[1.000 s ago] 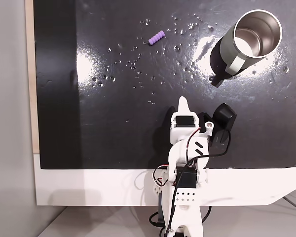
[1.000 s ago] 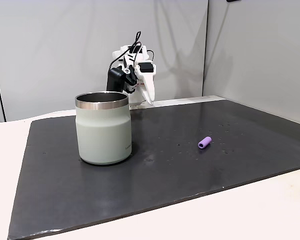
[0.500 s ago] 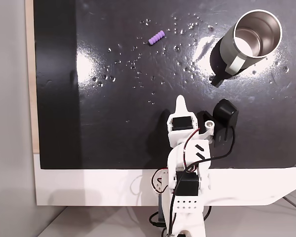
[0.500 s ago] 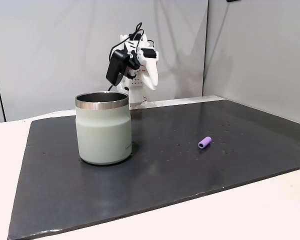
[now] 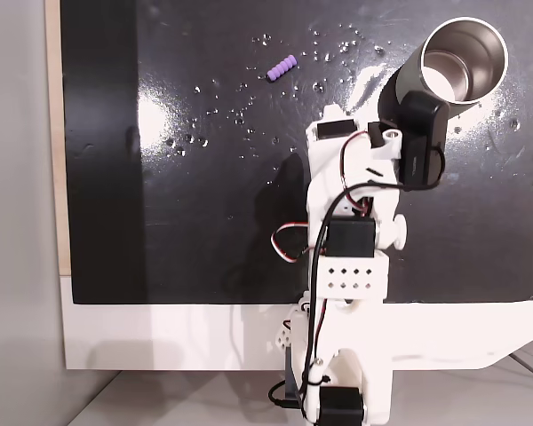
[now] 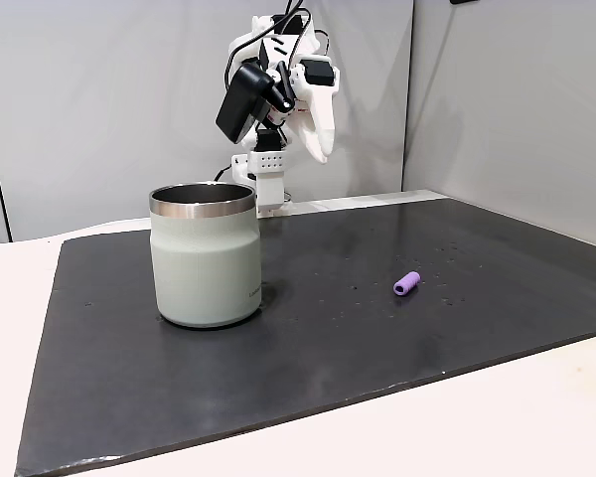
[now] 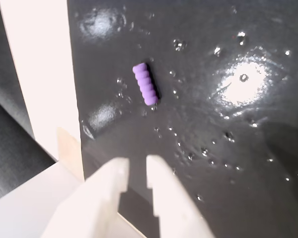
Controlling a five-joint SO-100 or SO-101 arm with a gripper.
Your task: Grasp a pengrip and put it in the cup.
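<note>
Pengrip (image 7: pixel 145 84) ribbed in wrist view, fingers (image 7: pixel 120 174) shut above it, cup (image 6: pixel 205 254) wall in fixed view

Small light-purple ribbed soft rubbery pengrip (image 7: pixel 145 84), round brushed-steel cup (image 6: pixel 205 256) with shiny rim and matt grey-green wall, glossy black mat (image 5: pixel 213 204) speckled with glinting spots, smooth matt white plastic gripper (image 7: pixel 137 174)

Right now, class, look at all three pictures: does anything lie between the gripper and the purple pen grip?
Nothing visible does. In the wrist view the gripper hangs above bare black mat, scattered with only small droplets, and the pen grip lies ahead with open mat between them.
</note>
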